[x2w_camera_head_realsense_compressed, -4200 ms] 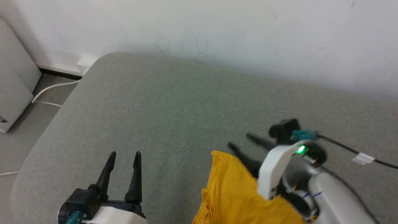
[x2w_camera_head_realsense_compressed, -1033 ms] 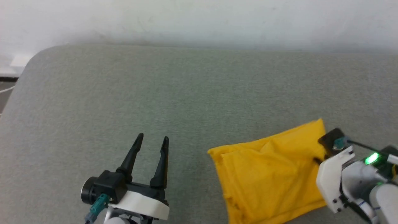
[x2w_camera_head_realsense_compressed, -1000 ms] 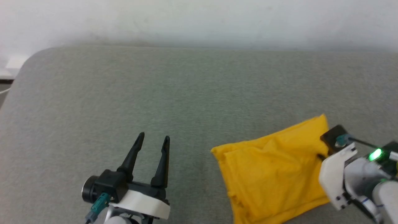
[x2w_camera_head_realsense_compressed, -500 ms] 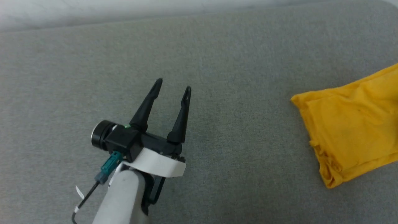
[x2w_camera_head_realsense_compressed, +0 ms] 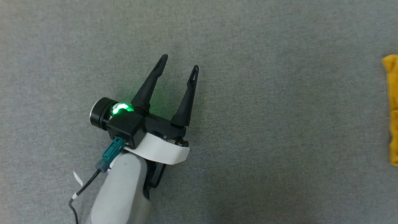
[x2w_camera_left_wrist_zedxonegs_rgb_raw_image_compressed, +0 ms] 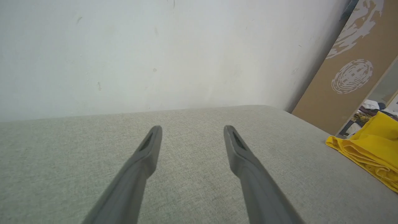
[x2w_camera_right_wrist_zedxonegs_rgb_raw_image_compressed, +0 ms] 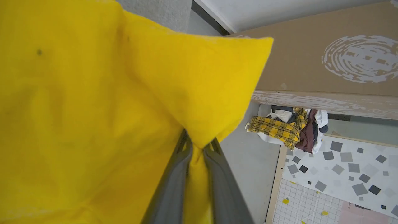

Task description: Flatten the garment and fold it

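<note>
**Position of the work.** The mustard-yellow soft cotton T-shirt (x2w_camera_head_realsense_compressed: 392, 109) lies at the far right edge of the head view, on the grey woven upholstered surface (x2w_camera_head_realsense_compressed: 264, 140). Only a narrow strip shows there, running top to bottom along the frame edge. The rest is cut off, so the long axis cannot be fixed from this view. In the left wrist view the T-shirt (x2w_camera_left_wrist_zedxonegs_rgb_raw_image_compressed: 370, 149) appears at the right edge as a flat stack of layers. No print shows.

**Left arm.** The left gripper (x2w_camera_head_realsense_compressed: 179, 63) sits left of centre in the head view. Its two dark fingers are spread and point toward the upper right of the frame, with nothing between them. In the left wrist view the left gripper (x2w_camera_left_wrist_zedxonegs_rgb_raw_image_compressed: 192, 130) aims at bare upholstery. The T-shirt lies well apart from it, to the right of the finger axis.

**Right arm.** In the right wrist view the right gripper (x2w_camera_right_wrist_zedxonegs_rgb_raw_image_compressed: 199, 141) pinches a fold of the T-shirt (x2w_camera_right_wrist_zedxonegs_rgb_raw_image_compressed: 93, 93) at lower centre. A loose corner rises toward the upper right.

**Governing relation.** The right arm is the nearer one and already has hold of the cloth. To take a second hold, the left gripper would probably need to travel toward the right of the frame.
</note>
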Controlling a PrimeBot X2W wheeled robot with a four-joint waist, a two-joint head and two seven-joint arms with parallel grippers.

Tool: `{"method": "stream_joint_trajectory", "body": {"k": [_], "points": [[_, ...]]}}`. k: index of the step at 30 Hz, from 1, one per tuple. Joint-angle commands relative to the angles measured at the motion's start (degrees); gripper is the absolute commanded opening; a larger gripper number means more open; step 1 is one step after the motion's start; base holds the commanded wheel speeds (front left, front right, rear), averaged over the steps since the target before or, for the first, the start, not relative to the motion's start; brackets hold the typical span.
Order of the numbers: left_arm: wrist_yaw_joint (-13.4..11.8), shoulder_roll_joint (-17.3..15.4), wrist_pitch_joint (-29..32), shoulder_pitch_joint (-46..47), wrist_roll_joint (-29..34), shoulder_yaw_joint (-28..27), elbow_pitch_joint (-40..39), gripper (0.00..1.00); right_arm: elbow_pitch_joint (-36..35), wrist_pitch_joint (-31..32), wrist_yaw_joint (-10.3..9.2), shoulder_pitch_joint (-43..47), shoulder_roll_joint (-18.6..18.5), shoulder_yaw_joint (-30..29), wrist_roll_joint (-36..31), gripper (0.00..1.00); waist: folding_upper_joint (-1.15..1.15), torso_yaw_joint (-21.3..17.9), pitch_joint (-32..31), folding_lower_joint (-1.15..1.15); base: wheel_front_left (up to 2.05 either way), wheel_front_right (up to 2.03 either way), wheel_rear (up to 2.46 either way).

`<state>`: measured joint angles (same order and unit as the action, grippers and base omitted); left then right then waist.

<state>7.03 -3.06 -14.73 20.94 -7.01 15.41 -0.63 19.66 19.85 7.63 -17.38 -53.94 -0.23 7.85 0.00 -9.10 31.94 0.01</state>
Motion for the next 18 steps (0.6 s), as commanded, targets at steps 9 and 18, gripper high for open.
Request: {"method": "stream_joint_trajectory", "body": {"k": [9,18], "points": [[0.4,-0.8,-0.3,2.1,0.3,-0.2,0.2,1.00,8.9,-11.7,-0.14,-3.3,4.0,-5.9,-3.8,0.00,0.00,2.4,4.7,-0.01,0.00,0.00,0.00],[0.5,-0.5,-0.3,-0.4,-0.6,-1.7,1.3,1.00,11.9,-13.4,-0.14,-6.2,5.7,-6.2,-6.5,1.00,0.00,1.9,-2.1,-0.01,0.00,0.00,0.00]]}}
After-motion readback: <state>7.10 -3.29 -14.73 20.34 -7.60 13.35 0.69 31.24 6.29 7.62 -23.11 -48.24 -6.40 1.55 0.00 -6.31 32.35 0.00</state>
